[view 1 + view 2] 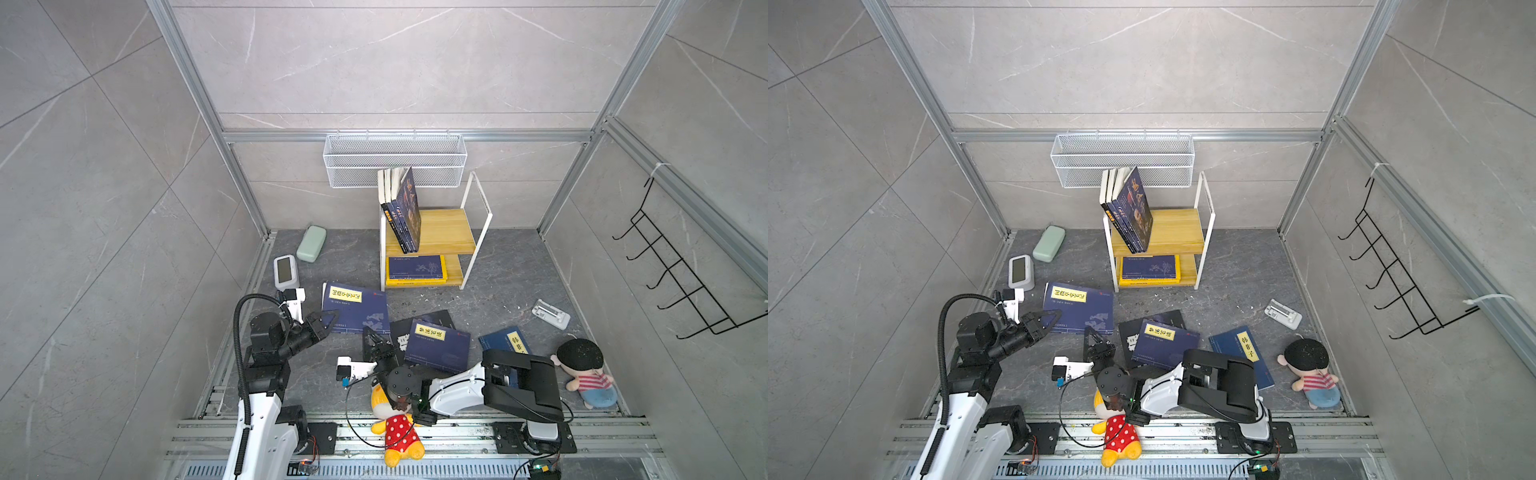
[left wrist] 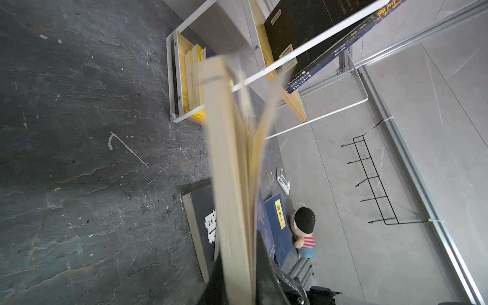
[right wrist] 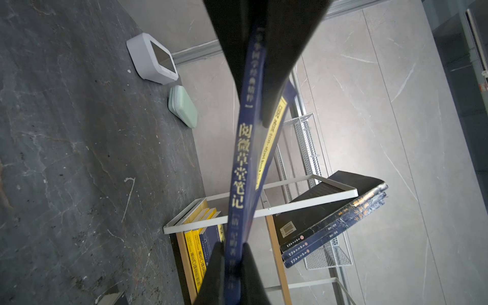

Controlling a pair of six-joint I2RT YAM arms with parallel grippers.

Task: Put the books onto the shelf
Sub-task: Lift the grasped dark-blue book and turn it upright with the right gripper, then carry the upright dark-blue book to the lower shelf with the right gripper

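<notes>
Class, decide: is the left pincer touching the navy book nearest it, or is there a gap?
Touching. In the left wrist view the navy book's page edges sit clamped between the left pincer's jaws, no gap.

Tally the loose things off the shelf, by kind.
Books: 4 (left navy book, black book, middle navy book, right navy book)
Plush toys: 2 (yellow plush, boy doll)
Green case: 1
White screen device: 1
White plastic piece: 1
Total: 9
</notes>
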